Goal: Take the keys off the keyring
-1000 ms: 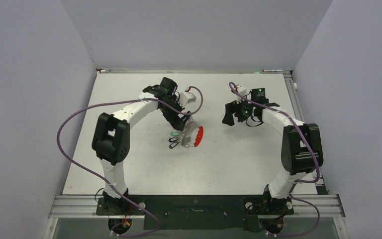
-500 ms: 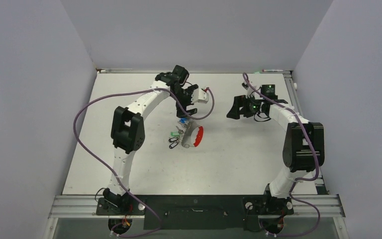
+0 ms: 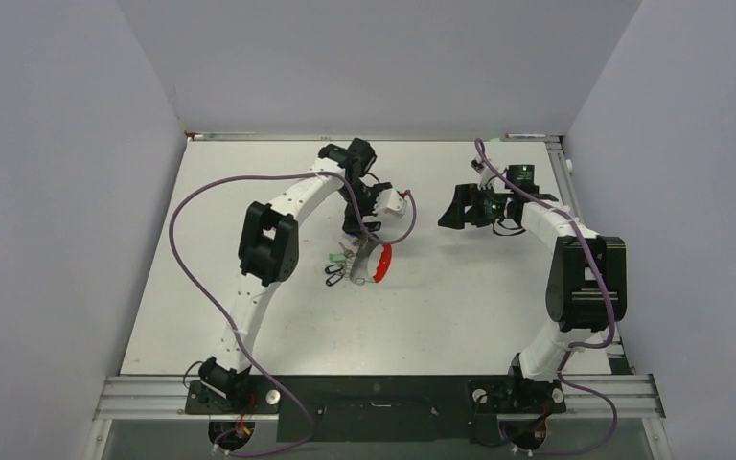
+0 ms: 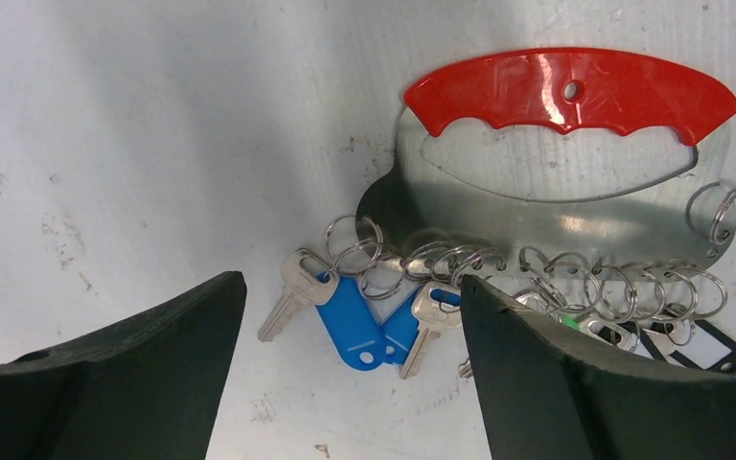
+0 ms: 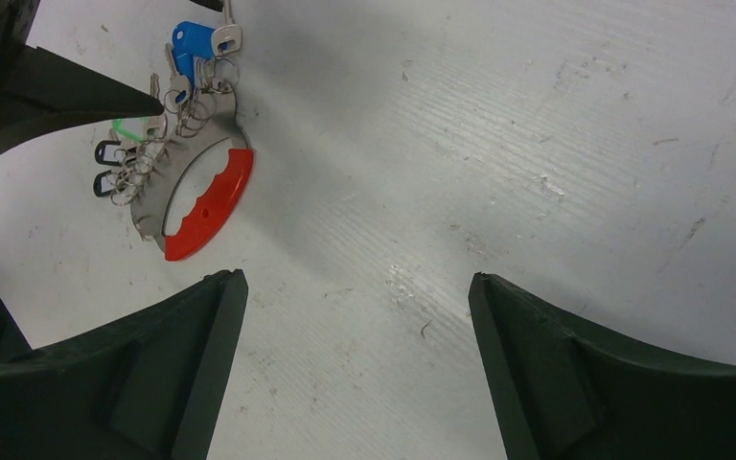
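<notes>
Notes left pincer (image 4: 352, 281) wide open, empty, poised over the bunch of small metal keys (image 4: 350, 321) with blue, green and black plastic tags. These are strung along the flat silvery-grey keyring (image 4: 556, 220) with red plastic grip, lying mid-table. Notes right pincer (image 5: 356, 276) open, empty, well apart.

Risks judged: closing on several crowded split rings (image 4: 575, 278) at once, or dragging the whole keyring.

Scuffed white table (image 3: 441, 316); plain grey walls (image 3: 364, 67).

White arms (image 3: 299, 194), black joints (image 3: 268, 241), purple cables (image 3: 173, 218)
</notes>
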{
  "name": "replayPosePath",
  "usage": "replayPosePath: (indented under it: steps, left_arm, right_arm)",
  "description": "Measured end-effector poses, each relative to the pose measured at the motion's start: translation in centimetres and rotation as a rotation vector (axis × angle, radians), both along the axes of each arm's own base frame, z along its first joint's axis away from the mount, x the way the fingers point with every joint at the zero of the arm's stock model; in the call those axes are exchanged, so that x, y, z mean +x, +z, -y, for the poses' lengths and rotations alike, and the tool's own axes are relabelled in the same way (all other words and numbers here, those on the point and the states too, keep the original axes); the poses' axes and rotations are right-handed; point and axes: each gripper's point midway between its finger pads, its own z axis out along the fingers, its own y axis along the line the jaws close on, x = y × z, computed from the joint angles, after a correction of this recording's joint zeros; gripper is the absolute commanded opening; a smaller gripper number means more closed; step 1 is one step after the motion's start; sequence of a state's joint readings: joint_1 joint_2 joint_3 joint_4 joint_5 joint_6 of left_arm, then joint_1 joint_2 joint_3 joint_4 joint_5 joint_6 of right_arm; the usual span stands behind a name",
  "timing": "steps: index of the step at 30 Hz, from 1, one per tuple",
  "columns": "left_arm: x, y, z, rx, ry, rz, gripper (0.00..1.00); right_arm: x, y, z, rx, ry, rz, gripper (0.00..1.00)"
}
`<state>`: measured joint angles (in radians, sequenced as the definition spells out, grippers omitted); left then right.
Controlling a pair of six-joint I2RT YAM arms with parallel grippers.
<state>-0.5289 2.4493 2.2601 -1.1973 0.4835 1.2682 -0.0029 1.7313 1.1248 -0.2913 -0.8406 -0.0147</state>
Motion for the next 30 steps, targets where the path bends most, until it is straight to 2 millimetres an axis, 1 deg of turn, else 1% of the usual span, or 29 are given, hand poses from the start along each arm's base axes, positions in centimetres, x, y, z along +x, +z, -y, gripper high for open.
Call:
replayPosePath:
  steps: [3, 8, 10, 15, 20, 24, 27, 30]
  left_arm:
    - [-0.5, -0.7, 0.2, 0.015, -0.009, -0.008, 0.74]
    - [-2.4, -2.7, -0.2, 0.057, -0.023, -0.065, 0.64]
    - [-2.6, -2.8, -0.2, 0.057, -0.021, -0.074, 0.59]
    - [-2.3, -2.9, -0.4, 0.031, -0.005, -0.072, 0.49]
    - [-3.2, -3.0, -1.9, 0.013, 0.065, -0.076, 0.38]
    - [-4.4, -3.0, -3.6, 0.029, 0.155, -0.077, 0.30]
    - [-5.2, -3.0, -4.3, 0.041, 0.221, -0.092, 0.24]
    - [-5.8, -3.0, -4.6, 0.043, 0.290, -0.117, 0.16]
  right_arm:
    - [-0.1, 0.0, -0.1, 0.002, 0.004, -0.001, 0.90]
    - [-0.1, -0.1, -0.1, 0.002, 0.004, -0.003, 0.90]
    - [-0.2, -0.1, -0.2, 0.003, 0.006, -0.003, 0.90]
    - [-0.3, 0.1, -0.3, 0.013, 0.014, -0.003, 0.90]
    - [-0.5, 0.1, -0.7, 0.031, 0.021, -0.008, 0.90]
    - [-0.6, 0.2, -1.6, 0.046, 0.032, -0.015, 0.90]
    - [-0.7, 0.0, -3.2, 0.057, 0.060, -0.018, 0.90]
    - [-1.1, -0.9, -4.8, 0.073, 0.087, -0.049, 0.90]
